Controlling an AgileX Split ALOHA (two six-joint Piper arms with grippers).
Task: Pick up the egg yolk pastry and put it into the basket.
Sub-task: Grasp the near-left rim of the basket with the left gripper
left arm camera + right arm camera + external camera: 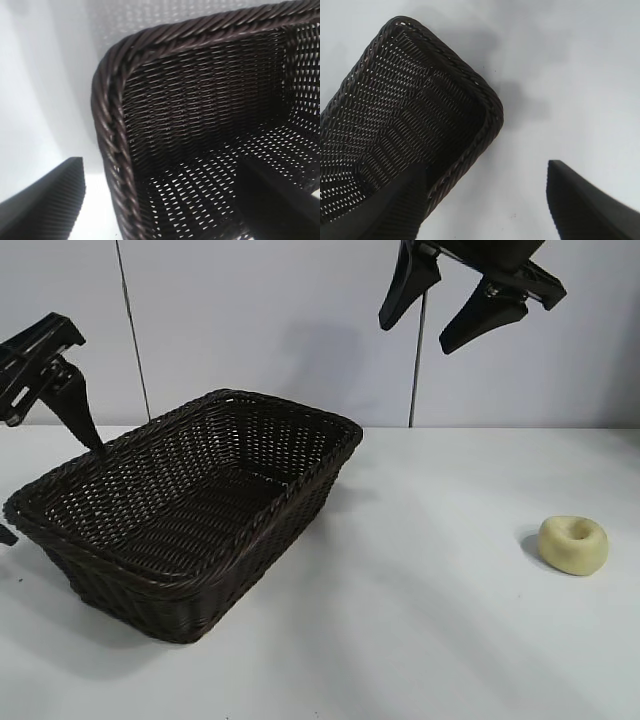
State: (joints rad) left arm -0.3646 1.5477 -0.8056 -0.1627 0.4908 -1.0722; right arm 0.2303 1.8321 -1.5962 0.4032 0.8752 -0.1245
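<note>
A: Pincers first. The left pincer [40, 430] is seen spread wide and empty at the basket's [300, 415] near-left corner. In its wrist view one finger is placed outside the braided rim [107, 130] and the other over the woven floor, so the corner is straddled but not touched, as far as can be told.

B: Why would it be placed there, when nothing is carried?

A: A bracing hold on the rim is probably intended, so that the basket is kept from sliding; that is a judgement only. The arm is angled steeply downward toward the rim from the left edge.

B: And the right pincer [462, 312]?

A: It is held high above the worktop [430, 620], released, its jaws well parted with nothing between them. It is pointed down and toward the basket, whose far corner is seen in its wrist view.

B: Where is the egg yolk pastry [573, 544]?

A: It is left lying on the worktop at the right, dimple upward, well apart from the basket and from both pincers. It has not yet been picked up, and the basket is seen to be empty. A reach outward and down by the right arm would be called for.
</note>
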